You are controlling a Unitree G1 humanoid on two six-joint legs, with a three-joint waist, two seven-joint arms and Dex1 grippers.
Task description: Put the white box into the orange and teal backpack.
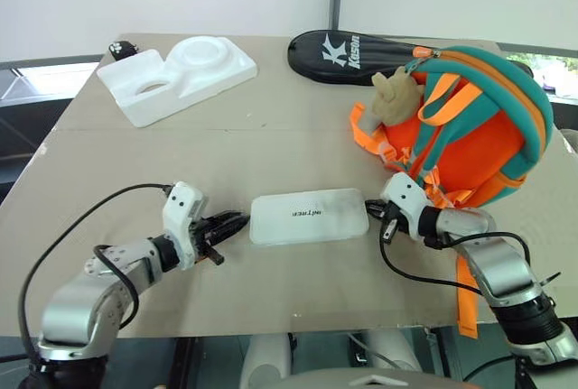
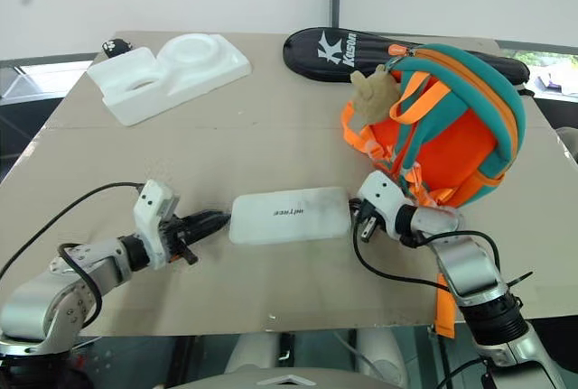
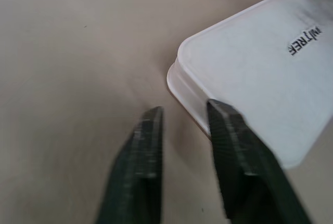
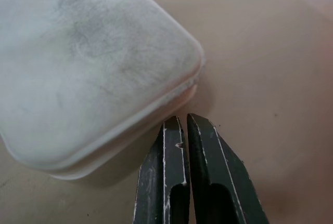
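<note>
Here, white box [image 1: 309, 217], hands [image 1: 237, 224] flanking

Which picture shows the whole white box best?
The left eye view: the white box lies whole on the table with its lettering visible. The right eye view shows it whole too. Each wrist view shows just part of it.

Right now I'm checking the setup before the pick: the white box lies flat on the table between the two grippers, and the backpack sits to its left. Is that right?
Not quite. The white box does lie flat on the table between the left gripper and the right gripper, but the backpack sits to its right, as the left eye view shows.
</note>
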